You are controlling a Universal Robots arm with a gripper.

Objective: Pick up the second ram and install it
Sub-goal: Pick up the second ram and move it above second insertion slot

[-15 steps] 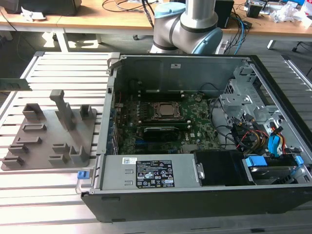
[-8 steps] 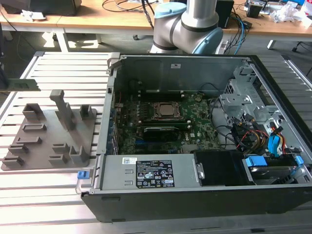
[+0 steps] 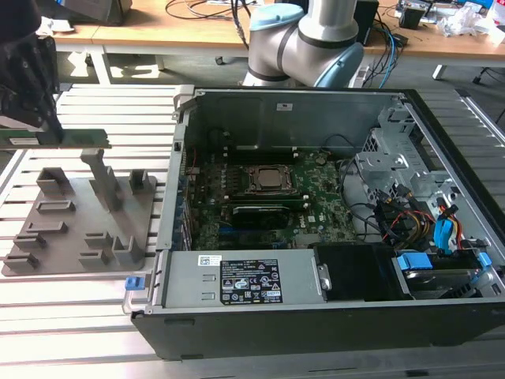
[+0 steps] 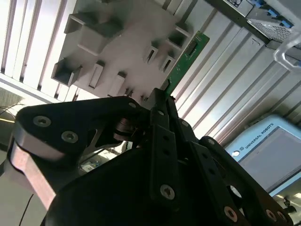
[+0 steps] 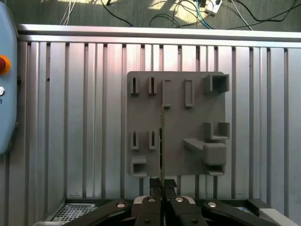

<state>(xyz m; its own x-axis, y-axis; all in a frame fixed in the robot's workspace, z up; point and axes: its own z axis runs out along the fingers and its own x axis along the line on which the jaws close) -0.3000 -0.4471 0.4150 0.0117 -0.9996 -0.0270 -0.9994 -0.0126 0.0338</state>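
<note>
Clamping one long, thin green circuit-board stick — the second ram (image 3: 83,139) — between closed fingers, the black gripper (image 3: 52,133), partly cut off at the exterior view's left edge, holds it above the single grey plastic holder tray (image 3: 79,237); the first wrist view shows the stick edge-on, a thin line.

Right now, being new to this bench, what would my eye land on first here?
The open computer case sits at the exterior view's right, its green main board exposed. At that view's upper left, the end effector grips a green memory stick, level, above the grey holder tray.
</note>
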